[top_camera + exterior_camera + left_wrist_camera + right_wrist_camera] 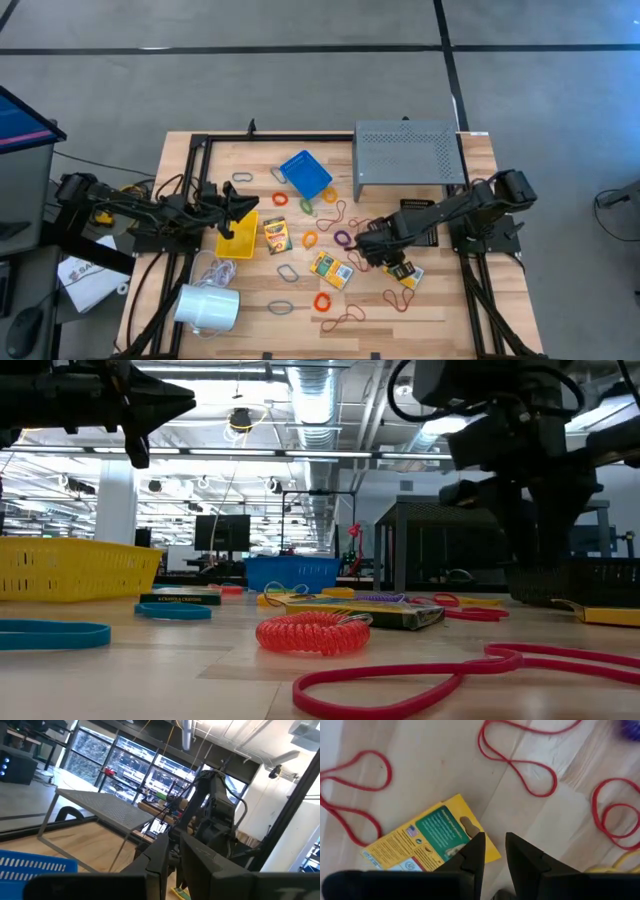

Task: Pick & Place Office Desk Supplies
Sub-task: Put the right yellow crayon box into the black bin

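Three yellow crayon boxes lie flat on the wooden table: one [277,235] beside the yellow basket, one [331,270] in the middle, one [405,272] under my right arm. Rubber bands such as an orange one [322,300] and a purple one [343,238], and grey loop clips [289,271], lie scattered around them. My right gripper [493,851] points down, its fingers a little apart over the bare wood at a corner of the crayon box [427,845]; I see nothing between them. My left gripper [172,855] hangs above the yellow basket [237,235], a narrow gap between its fingers.
A blue basket [305,175] and a grey perforated shelf [408,155] stand at the far side. A white cylinder with a cord [208,307] lies near the front left. Red bands [520,757] loop around my right gripper's spot; a red coil [312,632] lies by the low camera.
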